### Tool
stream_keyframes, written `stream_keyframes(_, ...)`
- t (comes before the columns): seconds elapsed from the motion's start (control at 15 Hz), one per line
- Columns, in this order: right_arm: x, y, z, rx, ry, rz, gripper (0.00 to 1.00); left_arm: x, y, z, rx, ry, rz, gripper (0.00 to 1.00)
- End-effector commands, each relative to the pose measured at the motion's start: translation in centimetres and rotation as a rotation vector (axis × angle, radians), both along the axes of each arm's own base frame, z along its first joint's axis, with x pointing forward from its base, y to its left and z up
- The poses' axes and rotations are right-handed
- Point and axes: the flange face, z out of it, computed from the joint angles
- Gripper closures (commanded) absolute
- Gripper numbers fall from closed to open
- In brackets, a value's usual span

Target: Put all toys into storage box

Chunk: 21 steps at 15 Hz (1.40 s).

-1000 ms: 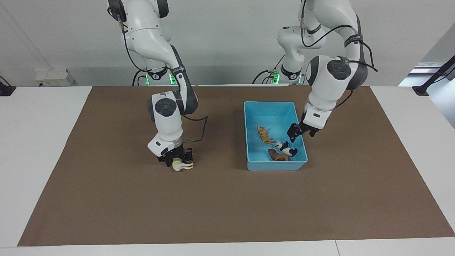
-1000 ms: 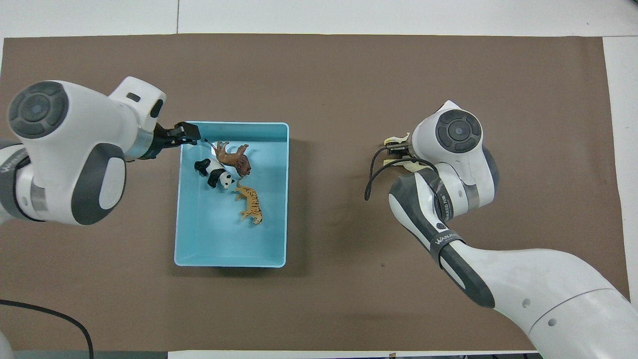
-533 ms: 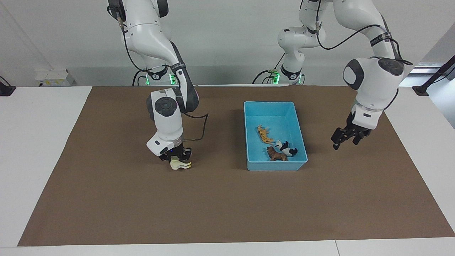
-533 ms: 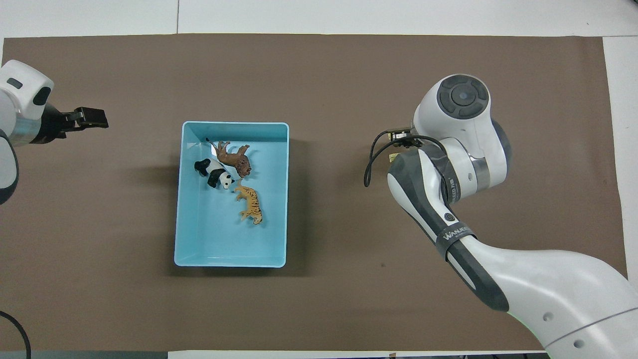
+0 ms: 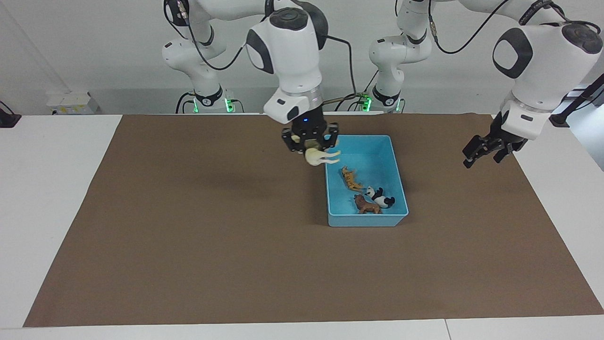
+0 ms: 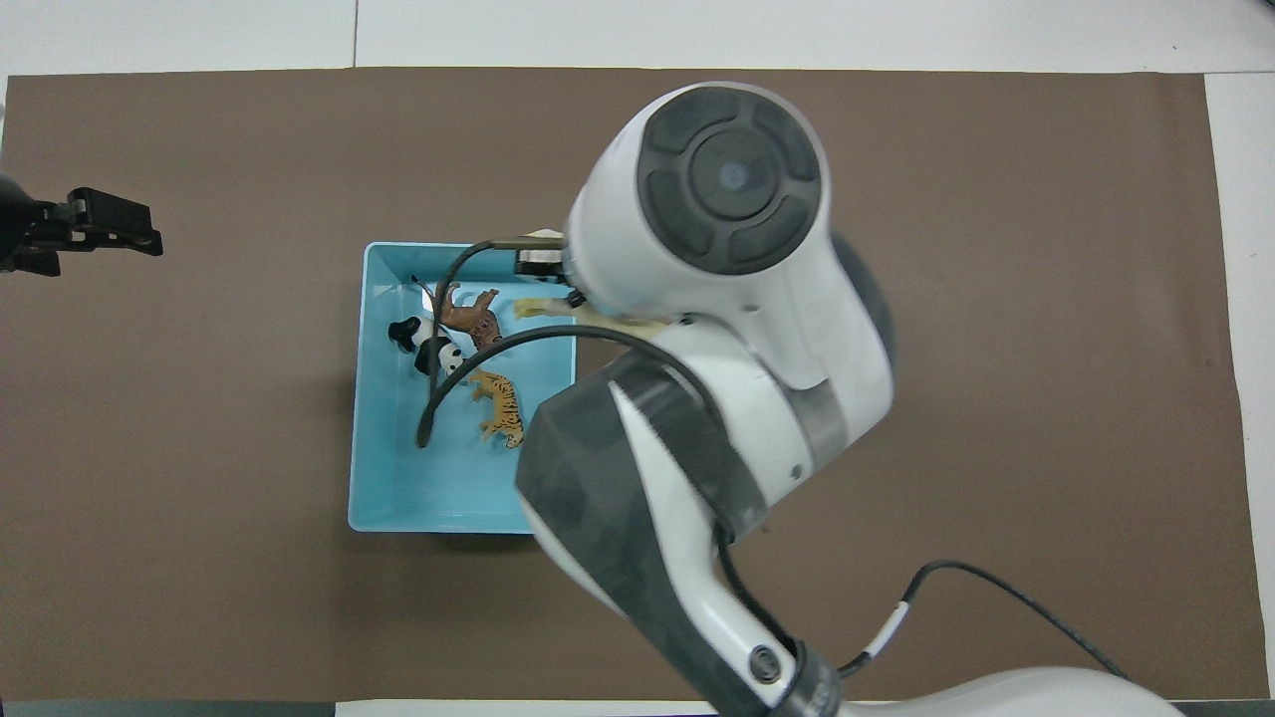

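Observation:
My right gripper (image 5: 310, 147) is shut on the cream-white horse (image 5: 321, 157) and holds it in the air over the rim of the light blue storage box (image 5: 368, 220) on the side toward the right arm. In the overhead view only the horse's legs (image 6: 543, 309) stick out from under the right arm, over the box (image 6: 428, 488). Three toys lie in the box: the tiger (image 5: 350, 178) (image 6: 500, 406), the panda (image 5: 380, 197) (image 6: 430, 347) and the lion (image 5: 367, 205) (image 6: 468, 314). My left gripper (image 5: 488, 150) (image 6: 100, 221) hangs open and holds nothing over the mat toward the left arm's end.
A brown mat (image 5: 188, 236) covers most of the white table (image 5: 47, 212). A small white carton (image 5: 71, 103) stands past the table's edge on the robots' side, toward the right arm's end. The right arm's big wrist (image 6: 727, 199) hides part of the box from above.
The right gripper lifted the horse off the mat and carried it across to the box's rim. The left gripper drew back from over the box toward its own end and rose.

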Motion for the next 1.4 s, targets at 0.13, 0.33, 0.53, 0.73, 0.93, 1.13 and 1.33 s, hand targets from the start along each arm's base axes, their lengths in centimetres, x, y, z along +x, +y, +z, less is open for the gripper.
stream_keyframes(0.13,-1.0,7.0,-7.1,0.135,-0.072,-0.036,1.00,-6.2,-0.2,0.7,0.011,0.058,-0.004,0.00)
stream_keyframes(0.33,-2.4,9.5,-8.9,0.198,-0.038,-0.139,0.08,-6.0,-0.1,0.7,0.013,0.040,-0.004,0.00)
stream_keyframes(0.53,-3.1,9.5,-8.6,0.176,0.054,-0.267,0.00,-6.0,-0.2,0.5,0.013,0.043,-0.004,0.00)
stream_keyframes(0.73,-3.5,6.7,-5.4,0.101,0.133,-0.278,0.00,-5.7,0.2,1.3,0.011,0.043,0.002,0.00)
stream_keyframes(0.93,-2.9,0.3,-1.3,-0.037,0.155,-0.279,0.00,-5.9,0.5,2.2,0.010,0.058,0.008,0.00)
stream_keyframes(1.13,1.1,-9.3,0.5,-0.171,0.119,-0.139,0.00,-5.6,0.2,3.1,0.009,0.064,0.001,0.00)
stream_keyframes(1.33,6.0,-20.2,0.9,-0.207,0.088,-0.018,0.00,-5.7,0.1,4.3,0.009,0.058,0.000,0.00)
